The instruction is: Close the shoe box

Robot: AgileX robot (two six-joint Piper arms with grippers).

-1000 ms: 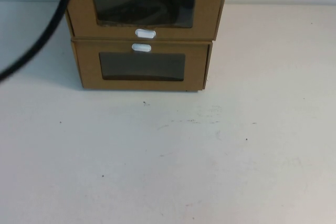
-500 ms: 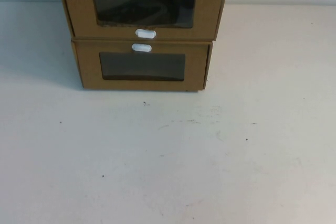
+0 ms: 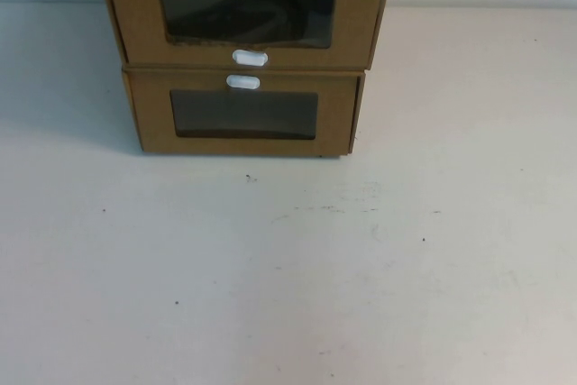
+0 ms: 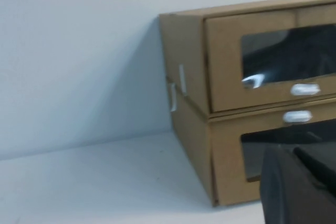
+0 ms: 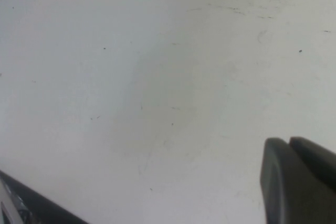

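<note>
The shoe box [image 3: 135,24] is the upper of two stacked brown cardboard boxes at the table's far edge. It has a clear window [image 3: 245,15] with a white pull tab [image 3: 250,58] below it, and its drawer front sits about flush with the shell. Neither gripper shows in the high view. In the left wrist view, my left gripper [image 4: 293,153] is shut and empty, off the left front corner of the stack, with the shoe box [image 4: 223,61] above it. My right gripper [image 5: 289,142] is shut and empty over bare table.
The lower box [image 3: 153,114] has its white tab [image 3: 242,82] above its window. White clips [image 4: 182,80] sit on the stack's left side. A pale wall [image 4: 79,51] rises behind. The white table [image 3: 288,268] spreads in front. A dark edge [image 5: 31,203] crosses one corner of the right wrist view.
The black cable that crossed the upper left of the high view one second ago has gone out of that view. The boxes have not moved.
</note>
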